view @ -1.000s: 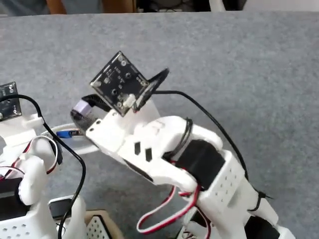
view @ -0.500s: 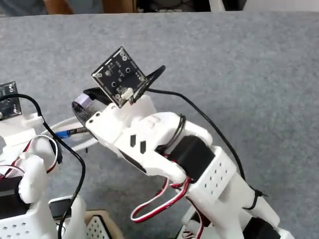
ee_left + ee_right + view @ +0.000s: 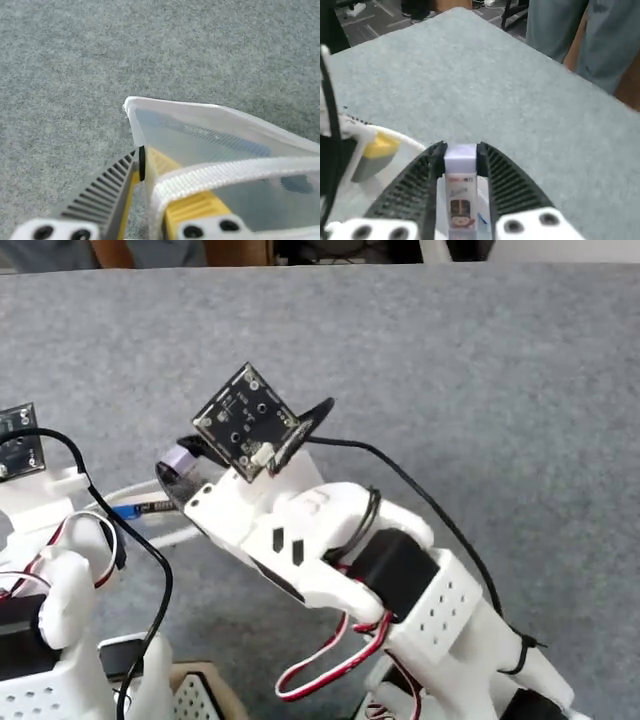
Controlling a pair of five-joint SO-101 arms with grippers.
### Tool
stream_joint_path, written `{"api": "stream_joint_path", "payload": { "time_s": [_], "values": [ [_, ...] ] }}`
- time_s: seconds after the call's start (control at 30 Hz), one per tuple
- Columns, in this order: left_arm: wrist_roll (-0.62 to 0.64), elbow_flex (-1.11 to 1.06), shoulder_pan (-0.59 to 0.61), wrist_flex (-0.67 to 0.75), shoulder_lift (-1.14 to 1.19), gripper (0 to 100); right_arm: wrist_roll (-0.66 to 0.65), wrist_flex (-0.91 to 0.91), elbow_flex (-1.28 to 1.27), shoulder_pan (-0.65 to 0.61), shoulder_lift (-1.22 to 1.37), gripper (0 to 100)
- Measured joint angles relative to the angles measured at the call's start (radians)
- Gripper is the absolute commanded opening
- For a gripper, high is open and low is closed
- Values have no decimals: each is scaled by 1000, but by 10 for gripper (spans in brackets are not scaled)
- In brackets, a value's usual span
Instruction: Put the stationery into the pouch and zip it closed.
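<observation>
Right tool [image 3: 461, 149]: pressed together on a lavender-capped stationery block [image 3: 460, 167]. Over the last second the block has edged slightly back toward that tool's own arm and hangs just over the mouth of the pouch [image 3: 200, 140]. Left tool [image 3: 144, 161]: pinching the pouch rim, unmoved. Judged: alignment only; block not yet dropped in, zip still open.

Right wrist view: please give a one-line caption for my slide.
The right hand grips a small purple-topped box above the white pouch on the grey table.
</observation>
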State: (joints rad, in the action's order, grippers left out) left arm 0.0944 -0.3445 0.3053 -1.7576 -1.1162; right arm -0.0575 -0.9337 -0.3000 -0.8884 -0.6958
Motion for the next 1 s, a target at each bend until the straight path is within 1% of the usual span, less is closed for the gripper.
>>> {"api": "stream_joint_path", "payload": {
  "time_s": [0.23,0.33,0.5,0.6,0.73,1.0],
  "values": [
    [2,0,0,0,0,29,-8,203,-11,0,5,12],
    [2,0,0,0,0,29,-8,258,-11,0,31,12],
    [2,0,0,0,0,29,77,282,-49,0,48,12],
    [0,0,0,0,0,29,101,285,-107,0,48,12],
    [-2,0,0,0,0,29,106,285,-183,12,46,12],
    [-2,0,0,0,0,29,106,285,-290,60,-48,12]
  ]
}}
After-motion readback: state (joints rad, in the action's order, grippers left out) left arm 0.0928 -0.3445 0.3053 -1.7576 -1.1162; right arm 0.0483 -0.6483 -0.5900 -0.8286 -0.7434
